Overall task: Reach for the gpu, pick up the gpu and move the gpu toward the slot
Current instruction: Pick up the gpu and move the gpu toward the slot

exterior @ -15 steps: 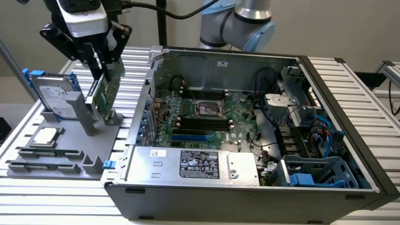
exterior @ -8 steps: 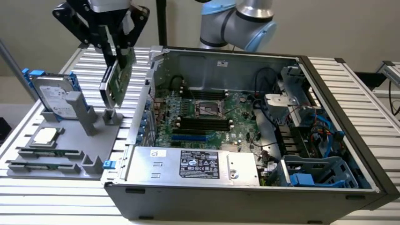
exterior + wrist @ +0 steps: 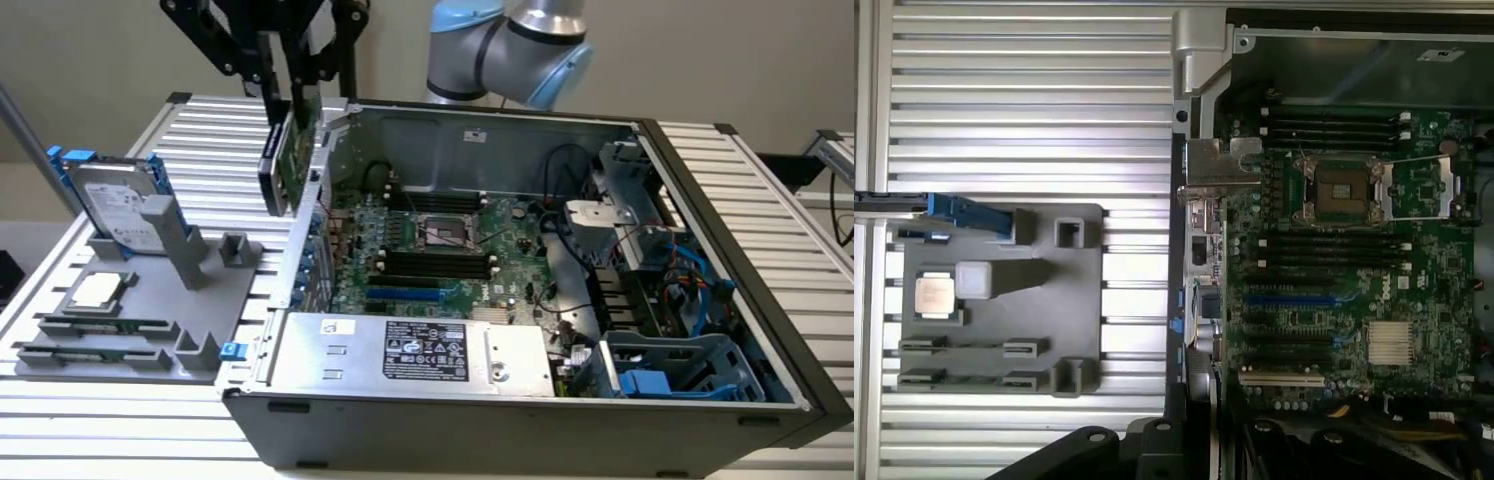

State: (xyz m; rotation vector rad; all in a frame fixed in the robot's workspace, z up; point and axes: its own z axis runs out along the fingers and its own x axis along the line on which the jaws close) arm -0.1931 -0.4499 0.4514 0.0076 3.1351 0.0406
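Observation:
The gpu [image 3: 288, 160], a thin green card, hangs on edge from my gripper [image 3: 296, 105], whose black fingers are shut on the card's upper part. It hovers just above the wall of the open computer case [image 3: 534, 425] at the exterior view's left, clear of the grey fixture. The motherboard [image 3: 441, 250] lies flat inside the case. Its blue expansion slot [image 3: 400, 295] sits below and to the exterior view's right of the card. In the wrist view, the blue slot [image 3: 1284, 298] and a white slot [image 3: 1282, 379] lie on the board, with black gripper parts [image 3: 1154, 450] at the edge.
A grey fixture [image 3: 134, 310] on the slatted table carries a hard drive with blue rails [image 3: 114, 205], a processor chip [image 3: 96, 291] and memory sticks [image 3: 100, 325]. Inside the case are a power supply [image 3: 414, 350], cables and drive cages [image 3: 667, 370]. The arm's joints [image 3: 514, 50] rise behind the case.

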